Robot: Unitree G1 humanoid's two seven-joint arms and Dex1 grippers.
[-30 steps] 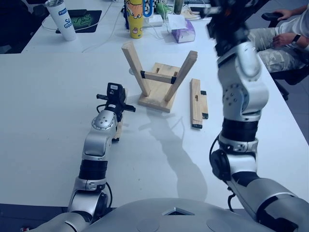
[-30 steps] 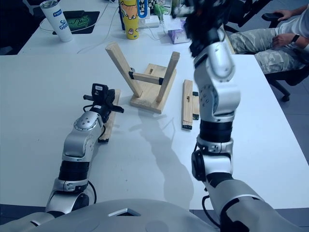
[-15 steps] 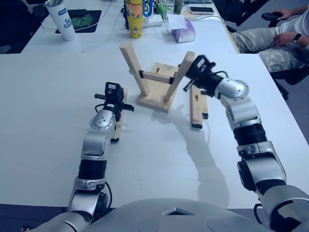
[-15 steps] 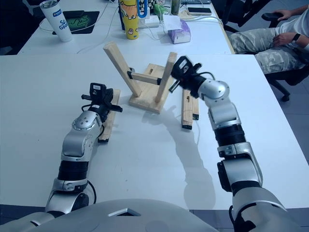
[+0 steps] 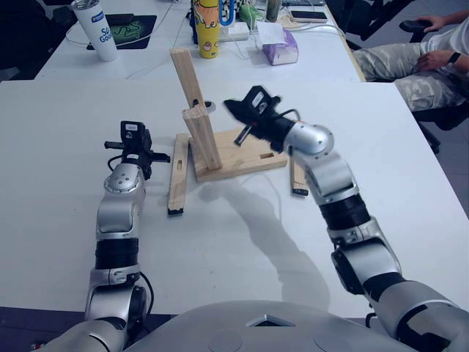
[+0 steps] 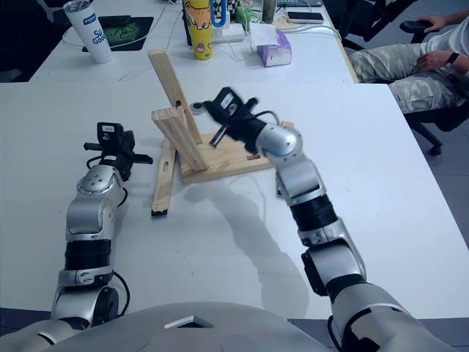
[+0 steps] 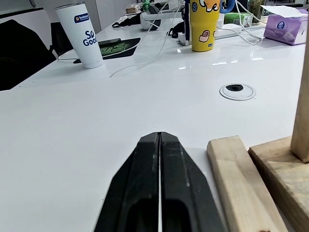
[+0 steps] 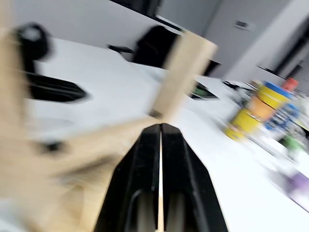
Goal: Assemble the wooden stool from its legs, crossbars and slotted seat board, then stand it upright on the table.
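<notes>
Now my right claw (image 8: 161,128), fingers pressed together, hangs over the seat board (image 5: 238,155) lying mid-bench (image 5: 242,242), just right of its upturned legs (image 5: 192,88). My left claw (image 7: 160,137), likewise together, sits left of a loose leg (image 5: 177,180).

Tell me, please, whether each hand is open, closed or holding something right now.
Left hand: closed, holding nothing.
Right hand: closed, holding nothing.
</notes>
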